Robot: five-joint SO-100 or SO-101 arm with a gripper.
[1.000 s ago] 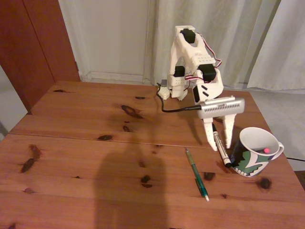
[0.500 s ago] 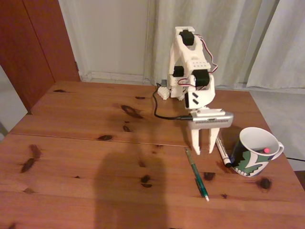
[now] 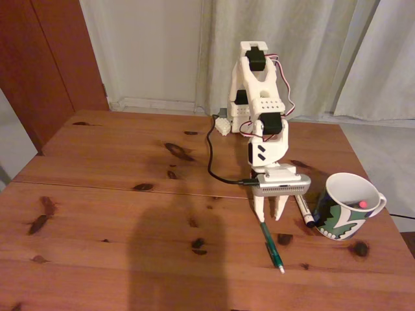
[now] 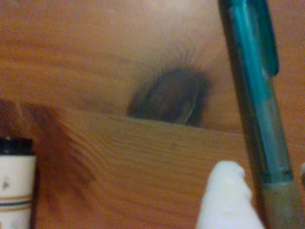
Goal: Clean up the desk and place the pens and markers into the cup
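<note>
In the fixed view my gripper (image 3: 268, 217) stands open, low over the desk (image 3: 117, 214), its two white fingers on either side of the upper end of the translucent green pen (image 3: 272, 245). The wrist view shows that green pen (image 4: 252, 90) running up the right side, with one white fingertip (image 4: 228, 200) just left of it. The white marker (image 3: 304, 210) with black caps lies to the right of the gripper, beside the patterned cup (image 3: 343, 214). A red-pink pen end (image 3: 363, 203) shows inside the cup. The marker's end (image 4: 14, 191) sits at the wrist view's lower left.
The arm's base (image 3: 237, 116) stands at the desk's far edge, with a black cable (image 3: 212, 155) looping down to the wrist camera. A seam (image 3: 130, 189) crosses the desk. Dark knots (image 3: 198, 244) dot the wood; one knot (image 4: 171, 95) lies under the gripper. The cup stands near the right edge.
The gripper has swung left from above the white marker and come down over the green pen's upper end. Pens, marker and cup have not moved.
</note>
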